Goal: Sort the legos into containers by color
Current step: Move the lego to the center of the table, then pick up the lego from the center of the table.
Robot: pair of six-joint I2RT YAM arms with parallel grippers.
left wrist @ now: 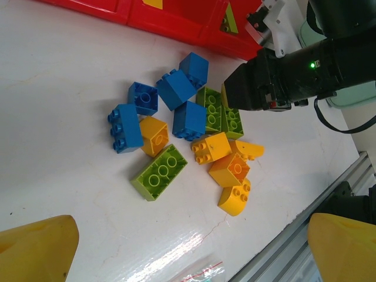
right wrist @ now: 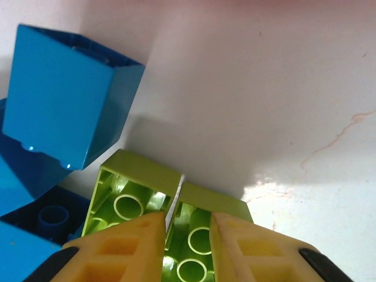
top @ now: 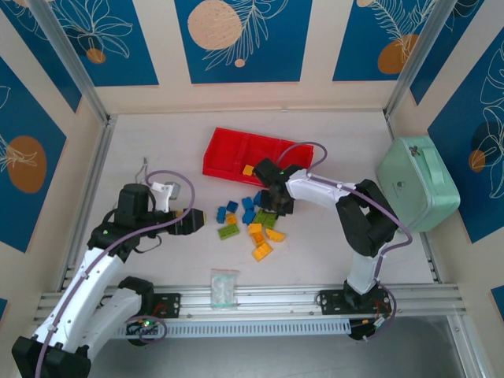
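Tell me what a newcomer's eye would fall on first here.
The jumble of blue, lime green and orange-yellow legos at the scene's centre, just in front of the bright red tray. The right tool is down in that pile, closed on two upside-down lime green bricks where they adjoin.

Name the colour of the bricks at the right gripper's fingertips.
Lime green bricks, clearest in right wrist view.

Mint-green case (top: 417, 183) at far right; clear bag (top: 224, 287) at near edge of table (top: 150, 150).
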